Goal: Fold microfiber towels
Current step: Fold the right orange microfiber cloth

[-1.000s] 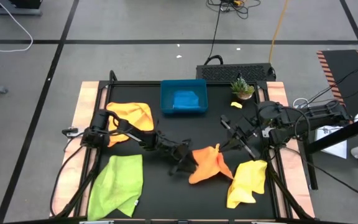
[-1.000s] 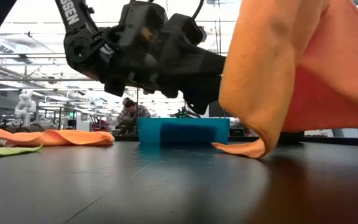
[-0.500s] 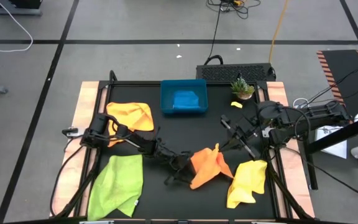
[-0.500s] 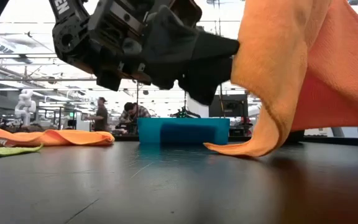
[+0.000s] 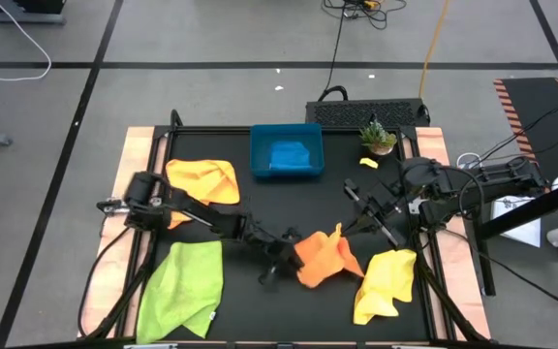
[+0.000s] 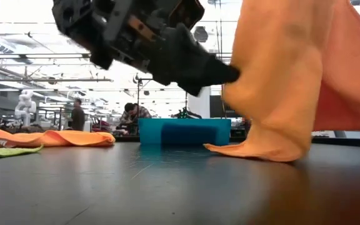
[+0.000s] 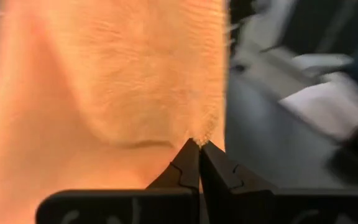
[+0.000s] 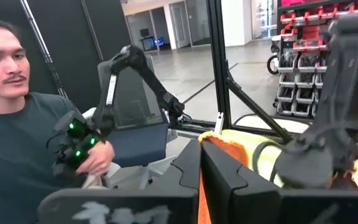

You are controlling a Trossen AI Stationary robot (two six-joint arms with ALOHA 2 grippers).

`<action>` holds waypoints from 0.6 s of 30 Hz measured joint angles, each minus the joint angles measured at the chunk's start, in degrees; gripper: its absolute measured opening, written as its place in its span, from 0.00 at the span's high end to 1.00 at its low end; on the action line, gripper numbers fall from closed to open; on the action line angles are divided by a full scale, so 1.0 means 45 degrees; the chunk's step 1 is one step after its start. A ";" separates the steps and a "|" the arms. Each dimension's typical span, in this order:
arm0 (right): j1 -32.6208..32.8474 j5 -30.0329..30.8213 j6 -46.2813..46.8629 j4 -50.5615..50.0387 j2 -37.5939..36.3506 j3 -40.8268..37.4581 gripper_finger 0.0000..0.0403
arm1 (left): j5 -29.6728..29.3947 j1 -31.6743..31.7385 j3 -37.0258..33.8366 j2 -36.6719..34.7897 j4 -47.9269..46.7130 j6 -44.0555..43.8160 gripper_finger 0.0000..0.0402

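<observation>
High view showed the left pincer (image 5: 289, 254) reaching across the black tabletop (image 5: 260, 204) to the left edge of an orange towel (image 5: 324, 256) that lay bunched up near the middle of the near half. In the left wrist view its two fingers (image 7: 188, 168) were pressed tight together, with the fringe of that orange towel (image 7: 135, 87) caught at their tips. The low view showed the same pincer (image 6: 227, 74) closed against the towel's edge (image 6: 280, 81), with the cloth hanging in tall folds and its lowest fold resting on the tabletop (image 6: 136, 187).

The right pincer (image 5: 342, 231) held the far right corner of the same orange towel, lifted off the surface. In the right wrist view its fingers (image 8: 191, 171) were closed, with a strip of orange cloth (image 8: 229, 144) showing between and just beyond them.

Three more towels lay apart from the arms: a yellow towel (image 5: 386, 283) at the near right, just beside the orange one; a lime green towel (image 5: 184, 289) spread at the near left; and a second orange towel (image 5: 206, 179) at the far left. A blue towel (image 5: 289, 157) sat inside the blue tray (image 5: 260, 165) at the far middle of the tabletop, and a small potted plant (image 5: 378, 136) stood to the tray's right.

The right wrist view also took in a person (image 8: 23, 143) in a dark shirt beyond the tabletop.
</observation>
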 joint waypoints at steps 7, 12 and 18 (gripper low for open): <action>-0.0005 0.2264 0.0617 -0.2204 -0.0034 0.0000 1.00 | -0.3648 -0.0046 0.0000 -0.3665 -0.5579 0.0877 0.99; 0.0000 0.4044 0.0620 -0.3327 -0.0031 0.0000 1.00 | -0.6789 -0.0682 0.0000 -0.6085 -0.8136 0.0727 1.00; 0.0259 0.4292 0.1069 -0.2546 -0.0024 0.0000 1.00 | -0.8527 -0.2066 0.0000 -0.7989 -0.9409 0.0293 1.00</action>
